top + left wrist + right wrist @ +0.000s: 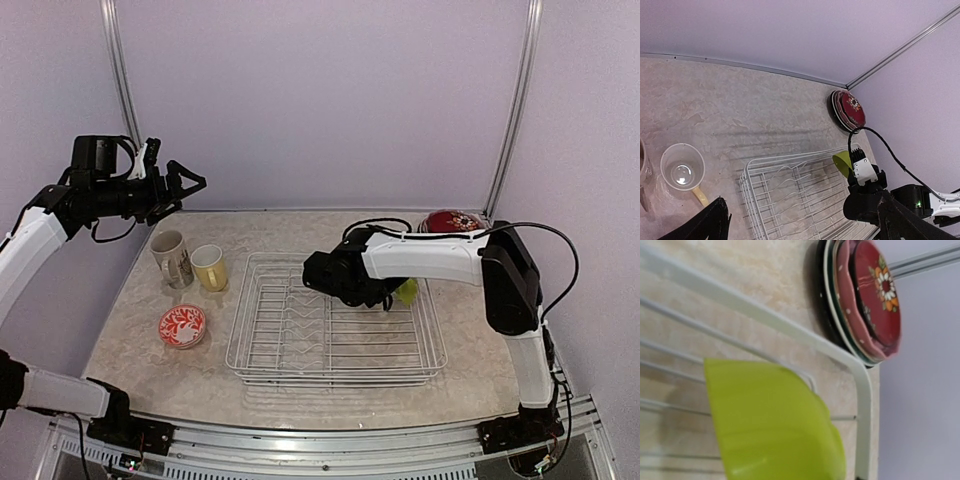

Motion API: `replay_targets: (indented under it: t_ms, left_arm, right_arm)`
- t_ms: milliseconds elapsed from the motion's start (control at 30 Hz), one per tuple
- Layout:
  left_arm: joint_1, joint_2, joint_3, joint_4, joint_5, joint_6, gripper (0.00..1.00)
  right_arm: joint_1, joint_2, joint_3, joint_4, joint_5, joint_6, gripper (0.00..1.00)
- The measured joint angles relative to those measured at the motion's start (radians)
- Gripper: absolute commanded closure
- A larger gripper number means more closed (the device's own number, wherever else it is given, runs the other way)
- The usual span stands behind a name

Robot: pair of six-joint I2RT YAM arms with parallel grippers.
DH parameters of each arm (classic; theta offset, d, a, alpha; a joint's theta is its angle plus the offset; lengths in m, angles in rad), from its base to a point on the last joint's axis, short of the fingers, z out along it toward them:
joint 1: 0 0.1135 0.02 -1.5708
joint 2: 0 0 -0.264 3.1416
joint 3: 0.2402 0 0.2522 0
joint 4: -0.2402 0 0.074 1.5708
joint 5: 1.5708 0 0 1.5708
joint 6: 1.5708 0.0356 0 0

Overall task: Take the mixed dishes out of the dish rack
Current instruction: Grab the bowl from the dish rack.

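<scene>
— How is the right tool [388,297] set, and what is held in it?

— It is reached low over the far right corner of the dish rack [330,378] and brought right up against the lime-green bowl [408,290]. Whether the bowl is gripped cannot be told. The fingertips are hidden from above and none are seen in the wrist view. There the bowl is seen tilted, over the rack's wires and within the corner rim as far as can be made out. The approach across the rack is judged to be chosen so that the bowl's rim can be taken from the side.

— What is laid outside the rack?

— The plates [455,221] are stacked on the counter [470,340] just beyond that corner, with the dark red patterned one on top. This pile is probably kept within the right arm's reach. To the left of the rack, the tall cream printed mug [172,258] and the pale yellow mug [209,267] are stood upright side by side. The small white-and-red bowl [182,325] is set nearer.

— And the left tool [188,184]?

— It is held high over the far left, well apart from everything, jaws spread wide and nothing carried. It is presumably parked out of the way. No other dish is seen in the rack, so the unloading is judged nearly done.
</scene>
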Motion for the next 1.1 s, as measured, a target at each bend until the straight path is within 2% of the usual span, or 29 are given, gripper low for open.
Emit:
replay_targets:
  t_ms: [267,533,767,933,1100]
  left_arm:
    - [0.0,0.003,0.0,0.0,0.003,0.0,0.01]
    - [0.009,0.008,0.0,0.0,0.018,-0.005,0.01]
    - [0.011,0.008,0.0,0.0,0.022,-0.011,0.01]
    - [0.011,0.011,0.0,0.0,0.026,-0.016,0.01]
    - [0.012,0.014,0.0,0.0,0.028,-0.018,0.01]
  right_arm:
    - [-0.005,0.029,0.014,-0.013,0.055,-0.034,0.69]
    - [-0.005,0.058,0.023,-0.041,0.118,-0.029,0.76]
    - [-0.009,0.073,0.025,-0.062,0.176,-0.026,0.92]
    - [-0.012,0.075,0.026,-0.053,0.166,-0.023,0.99]
    - [-0.01,0.075,0.026,-0.054,0.166,-0.021,1.0]
